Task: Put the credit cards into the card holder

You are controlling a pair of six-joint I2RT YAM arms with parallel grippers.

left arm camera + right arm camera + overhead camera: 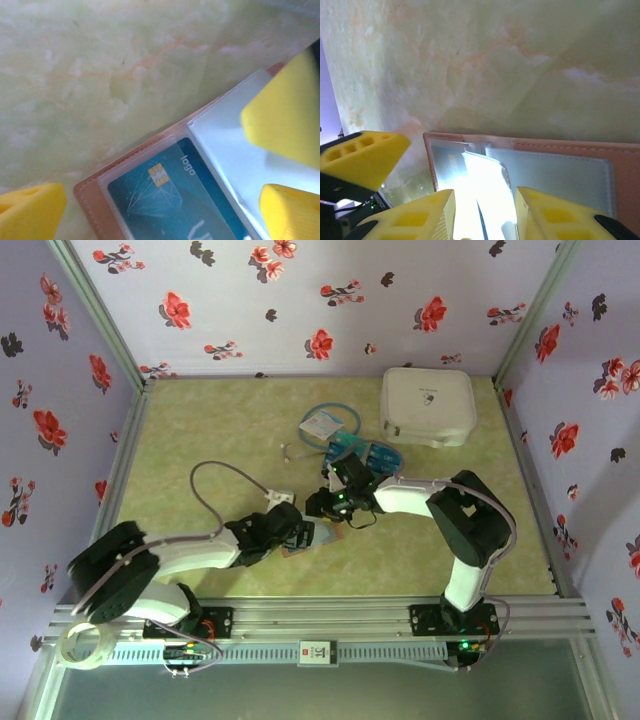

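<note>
Open and flat on the table (200,480) between the wide-spread left gripper (293,532) and the right gripper (336,504), whose grip I cannot tell, the card holder (90,200) sleeves 1 teal card (170,200), chip up, long axis along the pocket edge; likely light, stiff and slick, best pinched by a short edge.

Brown card holder (93,201) lies open, teal credit card (167,202) sleeved inside.

Bright even light, wrist views seemingly soft
</note>
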